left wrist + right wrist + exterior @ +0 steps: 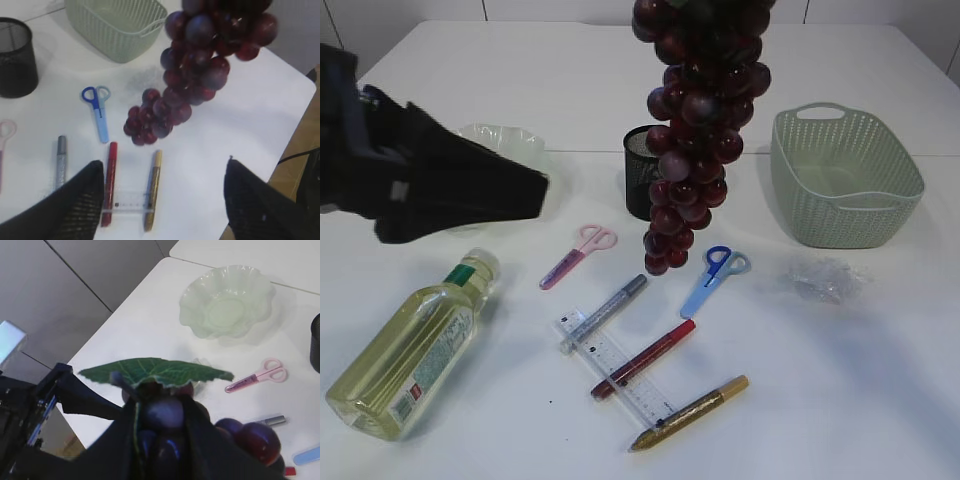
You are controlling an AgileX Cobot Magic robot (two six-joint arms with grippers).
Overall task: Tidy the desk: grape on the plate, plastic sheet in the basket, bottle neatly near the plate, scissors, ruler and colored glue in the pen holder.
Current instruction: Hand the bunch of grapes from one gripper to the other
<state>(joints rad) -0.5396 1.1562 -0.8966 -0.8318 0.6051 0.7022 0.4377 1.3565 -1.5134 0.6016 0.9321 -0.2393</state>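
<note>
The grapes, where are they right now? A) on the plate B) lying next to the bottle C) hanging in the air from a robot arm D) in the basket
C: the grapes hang above the table, held at the top by the right gripper, while the plate and the basket hold no grapes.

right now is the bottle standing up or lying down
Lying down. The bottle rests on its side on the table, green cap end toward the plate.
</note>
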